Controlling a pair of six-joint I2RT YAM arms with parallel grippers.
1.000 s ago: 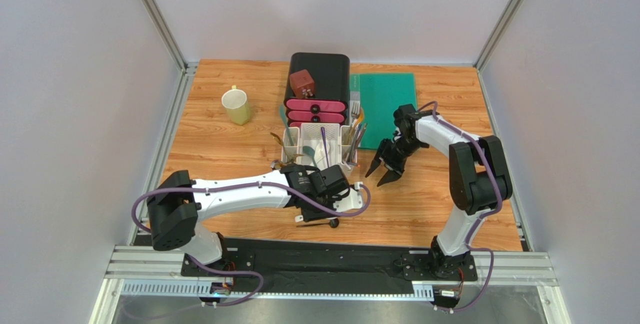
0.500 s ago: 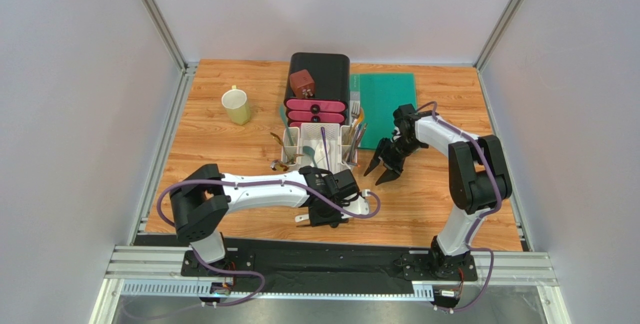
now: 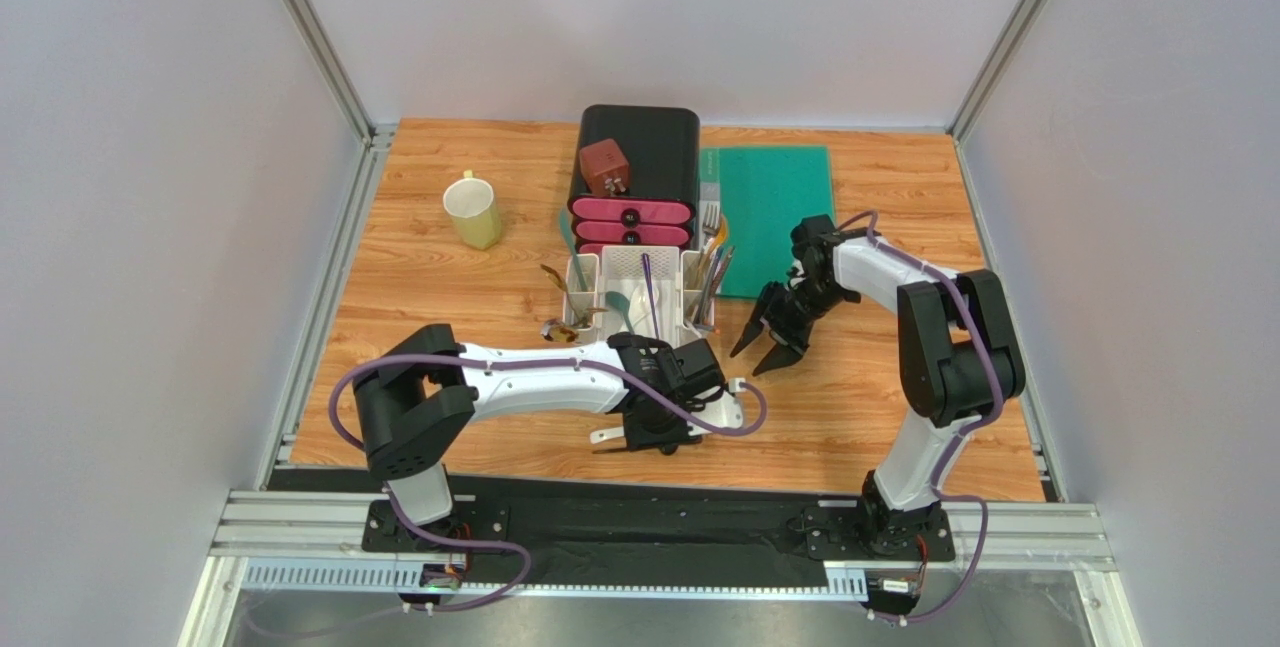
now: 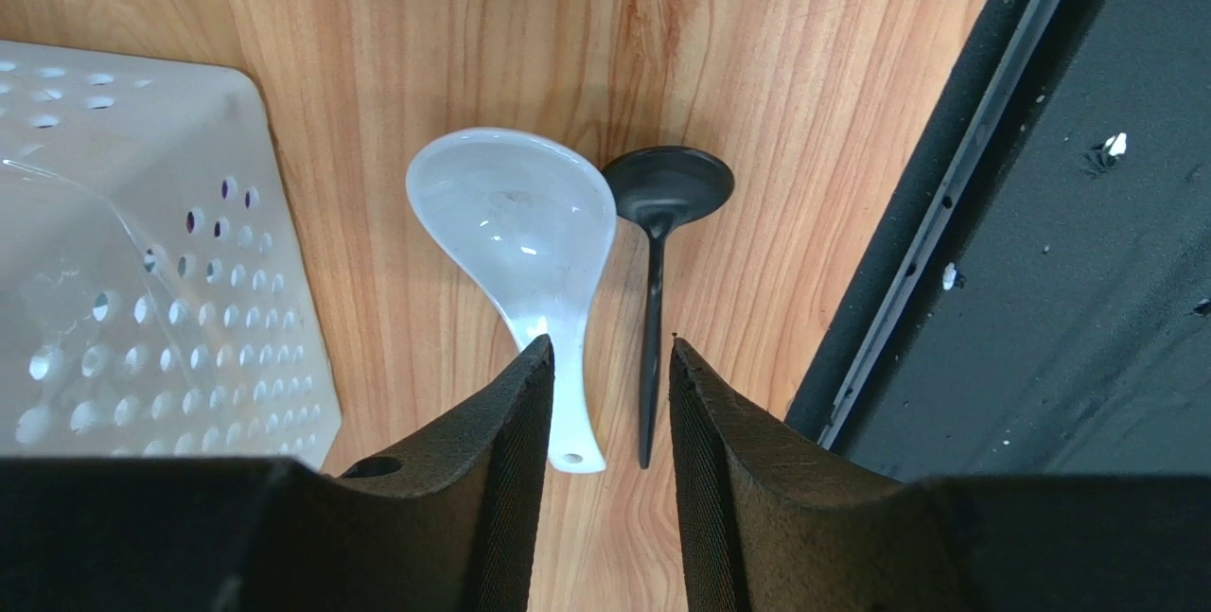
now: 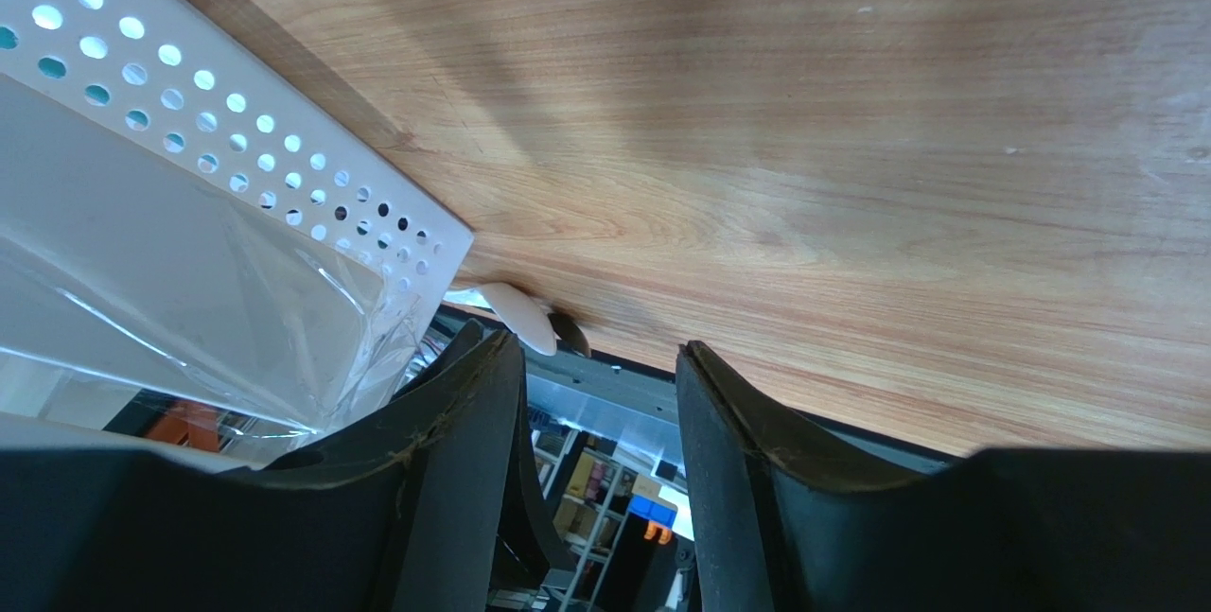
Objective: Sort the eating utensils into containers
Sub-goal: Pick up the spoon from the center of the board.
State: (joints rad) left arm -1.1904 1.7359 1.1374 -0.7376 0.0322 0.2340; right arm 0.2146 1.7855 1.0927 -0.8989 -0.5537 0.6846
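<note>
1. Left end effector (image 4: 609, 406) open, empty, low over counter (image 4: 796, 73).
2. White soup spoon (image 4: 515, 226), black spoon (image 4: 665, 191) side by side; handle ends between jaws, bowls ahead.
3. Right end effector (image 3: 766, 335) open, farther off.

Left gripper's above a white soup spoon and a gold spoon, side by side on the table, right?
No: the left wrist view shows a black spoon, not gold, beside the white soup spoon under the left gripper.
</note>
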